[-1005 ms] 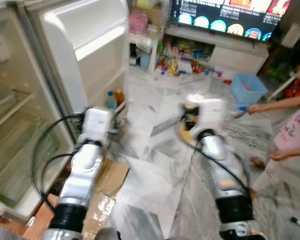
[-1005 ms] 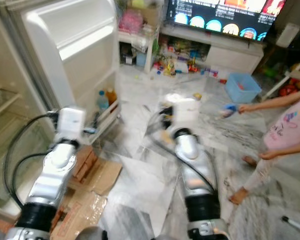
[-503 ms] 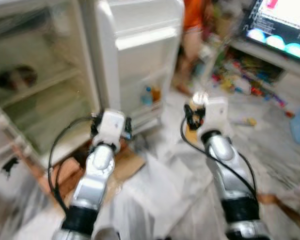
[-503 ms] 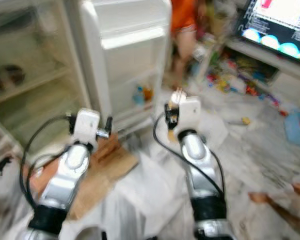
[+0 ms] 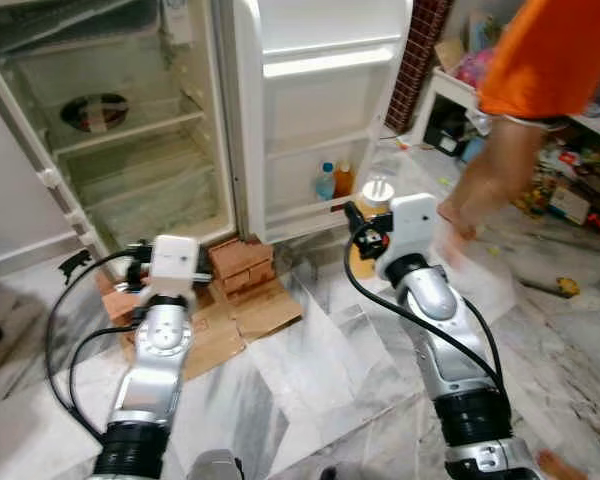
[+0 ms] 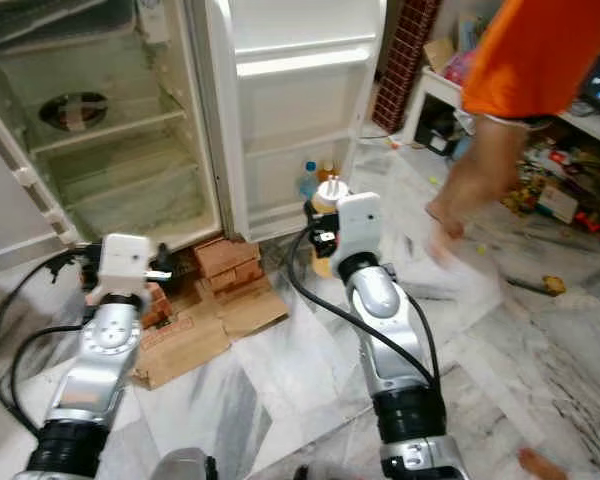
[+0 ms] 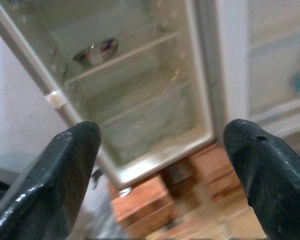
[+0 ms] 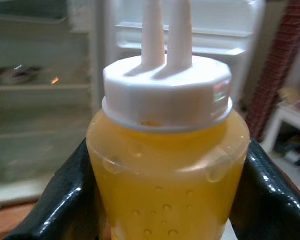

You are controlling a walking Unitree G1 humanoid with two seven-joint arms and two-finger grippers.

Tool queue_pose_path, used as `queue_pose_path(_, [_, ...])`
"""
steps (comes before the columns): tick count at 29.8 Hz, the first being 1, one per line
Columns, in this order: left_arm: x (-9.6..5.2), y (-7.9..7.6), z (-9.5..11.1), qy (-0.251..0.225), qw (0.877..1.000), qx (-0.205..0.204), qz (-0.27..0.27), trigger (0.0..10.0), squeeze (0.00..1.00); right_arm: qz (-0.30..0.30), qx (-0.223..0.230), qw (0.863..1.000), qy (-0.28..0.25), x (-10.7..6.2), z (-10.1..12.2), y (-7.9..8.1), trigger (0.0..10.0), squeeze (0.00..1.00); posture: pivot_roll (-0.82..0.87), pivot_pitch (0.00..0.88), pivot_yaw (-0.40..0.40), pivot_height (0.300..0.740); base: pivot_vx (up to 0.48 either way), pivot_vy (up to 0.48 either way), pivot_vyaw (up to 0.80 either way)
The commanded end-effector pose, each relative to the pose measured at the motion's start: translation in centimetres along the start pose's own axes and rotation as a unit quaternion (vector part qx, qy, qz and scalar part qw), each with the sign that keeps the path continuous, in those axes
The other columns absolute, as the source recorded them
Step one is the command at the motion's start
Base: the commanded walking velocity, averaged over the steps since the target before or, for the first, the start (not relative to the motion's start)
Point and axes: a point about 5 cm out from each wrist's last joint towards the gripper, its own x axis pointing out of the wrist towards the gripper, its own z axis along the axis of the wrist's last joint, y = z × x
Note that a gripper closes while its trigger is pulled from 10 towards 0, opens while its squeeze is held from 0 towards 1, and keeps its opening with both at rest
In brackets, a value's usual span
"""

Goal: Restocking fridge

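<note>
Right wrist view: the yellow squeeze bottle (image 8: 167,165) sits upright between my right claw's two black fingers (image 8: 65,200), white cap and twin nozzles uppermost. Fingers are closed onto its sides, one pad on each flank, so my right claw (image 5: 372,232) is gripping the bottle. Judgement: I hold it upright so the nozzles do not leak, and out in front at arm's reach so it can go straight onto a shelf.

Beyond the bottle, ahead of the right claw, stands the open fridge door (image 5: 325,110). Its lower door rack (image 5: 320,205) already carries a blue-capped bottle (image 5: 324,182) and an orange bottle (image 5: 344,178), just past the claw. That rack looks the likeliest home for a tall bottle; judgement only.

My left claw (image 7: 160,165) is wide open and empty, fingers (image 7: 65,165) well apart, touching nothing. It points at the fridge interior (image 5: 140,150), where glass shelves are mostly bare apart from a dark dish (image 5: 95,110) on an upper shelf. Below and ahead of it lie bricks (image 5: 242,262) and flattened cardboard (image 5: 230,320) on the marble floor, near the fridge's base.

A person in an orange top (image 5: 555,55) passes beyond my right arm, close to the door. Risk: collision if I advance now.
</note>
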Motion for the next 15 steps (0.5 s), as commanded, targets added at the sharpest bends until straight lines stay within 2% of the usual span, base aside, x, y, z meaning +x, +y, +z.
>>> queue_pose_path(1, [-1.0,0.9,-0.6,0.007,1.0,-0.006,0.002,10.0,0.0,-0.061,-0.003,0.998,-0.008,-0.8,0.1,-2.8,10.0,0.0,0.06,0.0,-0.054,0.74,0.0,0.0,0.0])
queue_pose_path(5, [-2.2,1.7,-1.7,0.02,1.0,-0.014,0.0,10.0,0.0,-0.084,-0.001,0.997,-0.002,-1.4,-0.4,-3.9,10.0,0.0,0.07,0.0,-0.055,0.74,0.0,0.0,0.0])
queue_pose_path(9, [-2.5,0.8,-0.6,-0.011,0.999,-0.024,-0.04,10.0,0.0,-0.09,0.001,0.996,-0.016,-0.8,0.2,-4.3,10.0,0.0,0.08,0.0,-0.067,0.74,0.0,0.0,0.0])
queue_pose_path(11, [-2.6,0.4,0.8,-0.047,0.997,-0.001,-0.058,10.0,0.0,-0.095,0.007,0.995,-0.027,-0.3,0.9,-4.3,10.0,0.0,0.09,0.0,-0.072,0.74,0.0,0.0,0.0])
queue_pose_path(13, [-2.8,0.3,1.2,-0.052,0.997,-0.002,-0.06,10.0,0.0,-0.095,0.006,0.995,-0.036,0.0,1.3,-4.2,10.0,0.0,0.1,0.0,-0.074,0.74,0.0,0.0,0.0])
queue_pose_path(15, [-3.1,0.5,1.4,-0.049,0.996,-0.022,-0.065,10.0,0.0,-0.095,0.004,0.995,-0.041,0.3,1.7,-4.1,10.0,0.0,0.11,0.0,-0.066,0.74,0.0,0.0,0.0])
